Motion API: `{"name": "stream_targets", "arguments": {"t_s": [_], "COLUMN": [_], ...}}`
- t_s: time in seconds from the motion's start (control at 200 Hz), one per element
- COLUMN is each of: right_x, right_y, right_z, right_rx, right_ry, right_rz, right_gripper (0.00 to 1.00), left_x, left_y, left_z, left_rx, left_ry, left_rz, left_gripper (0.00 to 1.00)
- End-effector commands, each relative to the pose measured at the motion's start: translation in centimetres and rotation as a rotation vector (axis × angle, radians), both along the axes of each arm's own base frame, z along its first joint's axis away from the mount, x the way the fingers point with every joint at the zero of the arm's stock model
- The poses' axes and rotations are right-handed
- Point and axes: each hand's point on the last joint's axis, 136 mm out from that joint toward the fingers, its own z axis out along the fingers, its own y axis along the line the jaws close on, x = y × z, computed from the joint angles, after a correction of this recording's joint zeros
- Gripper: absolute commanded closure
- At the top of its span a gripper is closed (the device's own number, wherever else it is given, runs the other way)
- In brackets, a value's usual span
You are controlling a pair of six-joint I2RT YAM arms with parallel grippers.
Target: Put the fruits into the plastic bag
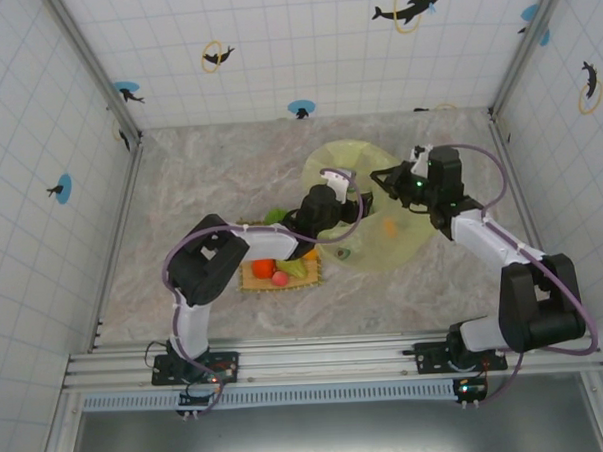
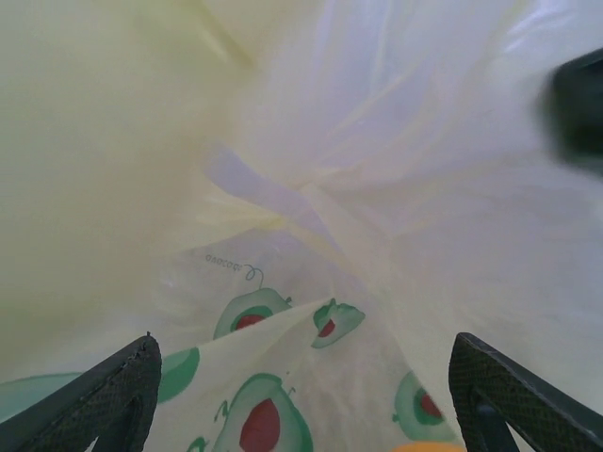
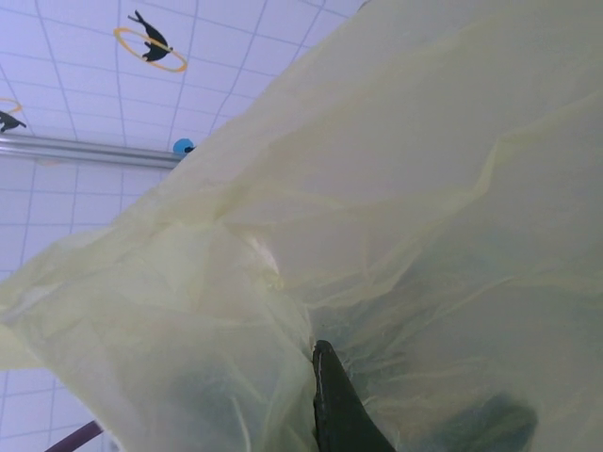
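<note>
While the right gripper is pinching the bag rim, the left gripper is hanging inside, fingers spread; fruits are lying at its eight o'clock.

Both arms have the same build. The left arm and the right arm are made of white tube-like links with bulky black joint housings between them. A thin lilac cable runs in loose loops along the left arm, and a similar lilac cable runs along the right one. Each arm has a flat black base. A small green light glows on the black wrist of the right arm. The left gripper has two dark fingers with a fine grid texture. The right gripper has a dark, smooth finger with a narrow tip.
</note>
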Motion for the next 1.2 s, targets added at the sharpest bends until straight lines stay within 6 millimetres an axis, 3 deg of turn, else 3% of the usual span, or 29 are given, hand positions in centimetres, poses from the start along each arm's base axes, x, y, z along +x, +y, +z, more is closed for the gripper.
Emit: {"name": "stream_targets", "arguments": {"t_s": [0.0,0.135,0.305,0.325,0.56,0.726,0.891,1.086,1.196], "right_x": [0.3,1.1,2.0,2.1,2.3,2.2,2.1,2.2,2.3], "right_y": [-1.5,-2.8,-4.0,-4.1,-5.5,-5.4,-4.9,-4.5,-4.2], "right_z": [0.6,-0.2,-0.9,-1.0,-2.1,-2.8,-3.4,-3.7,-3.7], "right_rx": [-0.025,-0.067,-0.207,-0.231,-0.478,-0.484,-0.468,-0.468,-0.472], "right_ry": [-0.045,-0.045,-0.070,-0.076,-0.122,-0.118,-0.114,-0.125,-0.132], "right_rz": [-0.045,-0.082,-0.086,-0.084,-0.028,-0.027,-0.022,-0.015,-0.007], "right_gripper": [1.00,1.00,1.00,1.00,1.00,1.00,1.00,1.00,1.00], "left_x": [-2.6,-5.4,-7.3,-7.7,-9.4,-11.4,-11.7,-8.3,-6.6], "left_y": [-0.4,0.2,1.8,2.3,4.5,6.4,11.6,21.4,24.3], "left_z": [4.0,4.9,6.4,5.5,5.5,5.8,4.3,0.5,-0.4], "left_rx": [-0.034,-0.034,-0.028,-0.010,0.044,0.041,0.082,0.255,0.299], "left_ry": [-0.025,0.017,0.034,0.051,0.100,0.148,0.187,0.295,0.341], "left_rz": [-0.121,-0.218,-0.248,-0.250,-0.253,-0.315,-0.181,0.257,0.342], "left_gripper": [0.19,0.20,0.20,0.20,0.19,0.19,0.18,0.17,0.16]}}
